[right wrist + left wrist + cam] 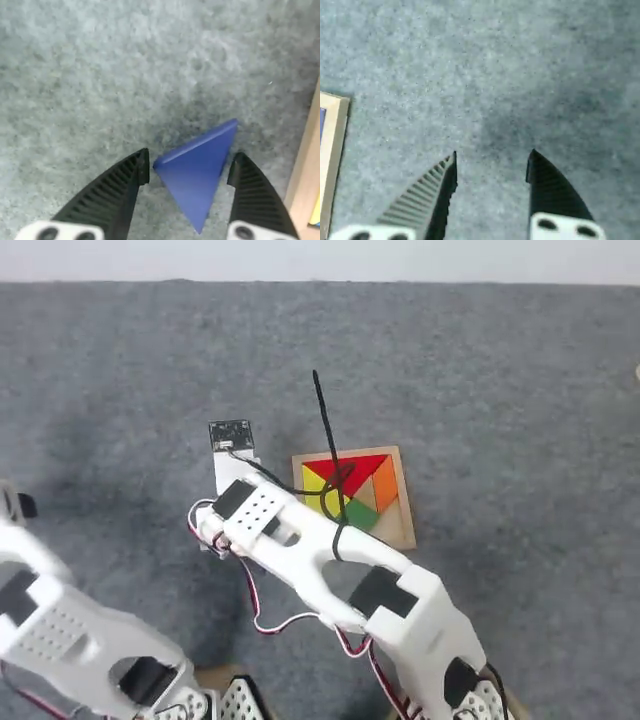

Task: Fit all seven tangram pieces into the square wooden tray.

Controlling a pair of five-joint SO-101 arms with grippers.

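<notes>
Blue flat triangle (197, 175) lies on fuzzy carpet (100, 75) between right gripper's (191, 155) parted ribbed fingers (115, 195).

right arm (320, 565): white printed shell, black servo blocks, dotted hole grid on wrist plate
left arm (60, 635): same white shell, same hole grid, black servos
black lead (325, 430): thin, looped over right arm
servo wires (256, 608): red/white/black bundle under right arm
left tool (492, 165): black pointed fingers (427, 202), ribbed inner faces, white bases with screw holes
right tool (190, 170): same build
</notes>
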